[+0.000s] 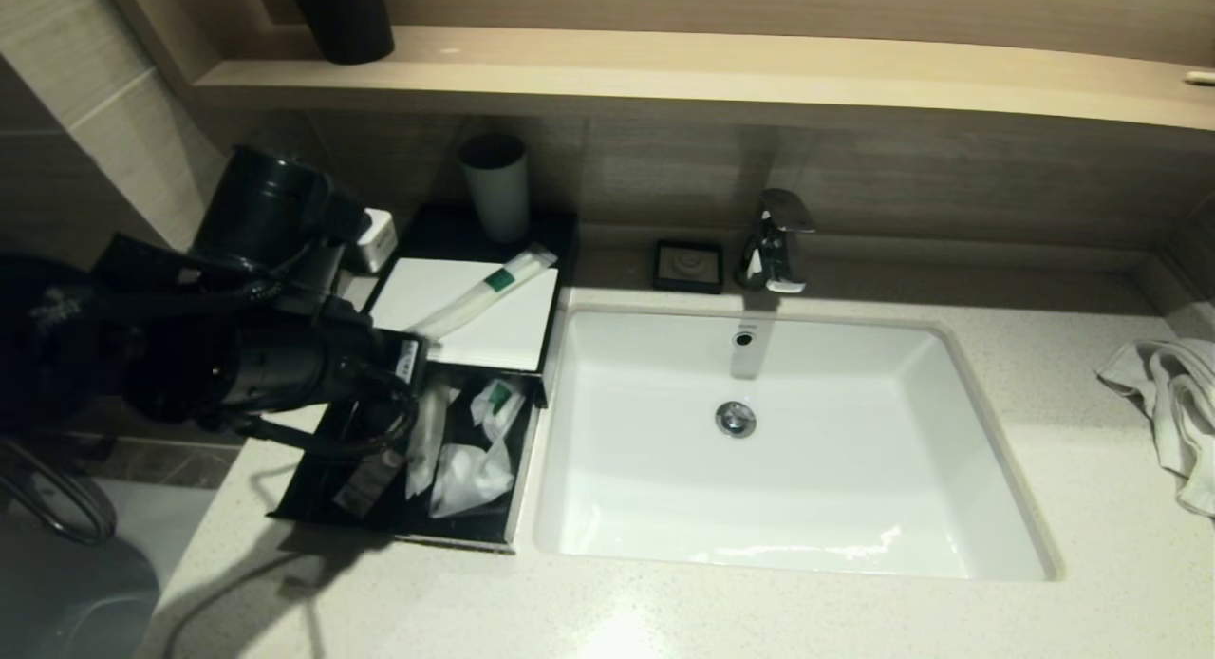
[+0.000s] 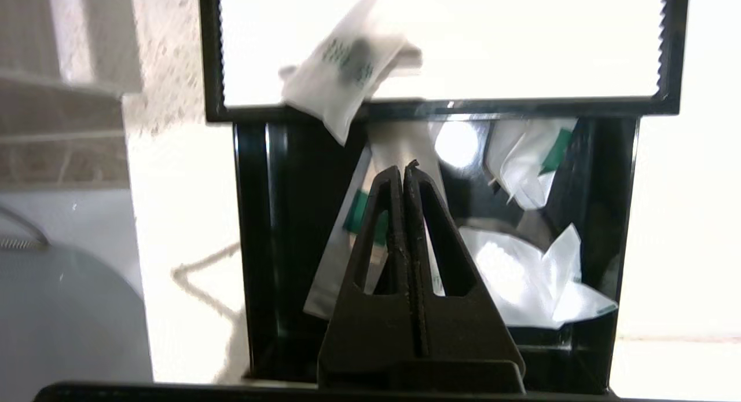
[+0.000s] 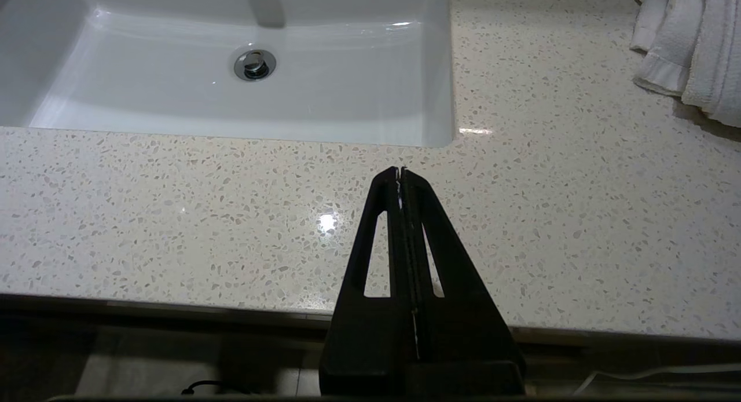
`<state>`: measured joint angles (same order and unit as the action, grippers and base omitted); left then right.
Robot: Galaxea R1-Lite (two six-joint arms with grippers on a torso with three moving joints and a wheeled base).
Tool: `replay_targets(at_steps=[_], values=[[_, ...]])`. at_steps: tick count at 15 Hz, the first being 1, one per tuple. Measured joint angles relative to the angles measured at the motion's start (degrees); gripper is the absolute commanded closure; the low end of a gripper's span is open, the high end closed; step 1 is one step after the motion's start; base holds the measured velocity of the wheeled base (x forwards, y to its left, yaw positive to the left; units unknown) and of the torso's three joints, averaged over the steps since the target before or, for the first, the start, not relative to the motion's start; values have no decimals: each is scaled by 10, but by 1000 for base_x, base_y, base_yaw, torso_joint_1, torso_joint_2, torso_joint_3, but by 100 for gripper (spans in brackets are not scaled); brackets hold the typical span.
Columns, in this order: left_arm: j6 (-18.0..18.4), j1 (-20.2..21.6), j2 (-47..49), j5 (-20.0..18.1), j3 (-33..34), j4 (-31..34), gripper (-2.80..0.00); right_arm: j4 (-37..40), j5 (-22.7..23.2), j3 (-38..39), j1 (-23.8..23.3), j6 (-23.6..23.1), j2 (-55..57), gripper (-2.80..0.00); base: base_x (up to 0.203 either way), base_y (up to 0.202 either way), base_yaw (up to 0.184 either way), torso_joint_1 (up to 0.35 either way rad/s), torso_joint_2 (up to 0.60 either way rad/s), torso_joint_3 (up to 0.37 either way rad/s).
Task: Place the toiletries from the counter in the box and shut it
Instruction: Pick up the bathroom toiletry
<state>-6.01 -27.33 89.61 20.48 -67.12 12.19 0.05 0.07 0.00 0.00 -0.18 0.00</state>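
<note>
At the left end of the counter [image 1: 854, 621], beside the sink [image 1: 788, 450], the black box [image 1: 304, 493] lay open, its drawer pulled out toward the front from under the white-panelled top. The left gripper [image 2: 403, 169] hung just above the box's open compartment with its two fingers pressed together and nothing between them. Inside the box lay several white plastic sachets [image 1: 470, 474], some with green print; they looked crumpled and loosely heaped. One long sachet [image 1: 484, 293] with a green band rested slantwise across the white top of the box, not in the compartment.

That long sachet would most likely handle as something very light, limp and slick: a thin film pack that bends if taken at one end and slides out of a loose pinch. The better hold would be across its middle, near the green band, with the fingertips closing on the flat faces. The drawer would probably be best pushed back in from its front.

Further right, past the tap [image 1: 776, 246], a white towel [image 1: 1172, 403] lay bunched at the right edge. The right gripper [image 3: 400, 171] was parked over the front edge of the counter, near the sink's front right corner, fingers together and empty.
</note>
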Motion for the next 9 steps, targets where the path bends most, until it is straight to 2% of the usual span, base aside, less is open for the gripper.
replay_targets(at_steps=[4, 7, 9], values=[[51, 44, 8, -76, -2, -44, 0, 0, 0, 0, 0, 0, 0, 0, 0, 0, 0, 0, 0, 0], [68, 77, 10, -147, -2, -72, 0, 0, 0, 0, 0, 0, 0, 0, 0, 0, 0, 0, 0, 0], [76, 95, 11, -174, -2, -96, 0, 0, 0, 0, 0, 0, 0, 0, 0, 0, 0, 0, 0, 0]])
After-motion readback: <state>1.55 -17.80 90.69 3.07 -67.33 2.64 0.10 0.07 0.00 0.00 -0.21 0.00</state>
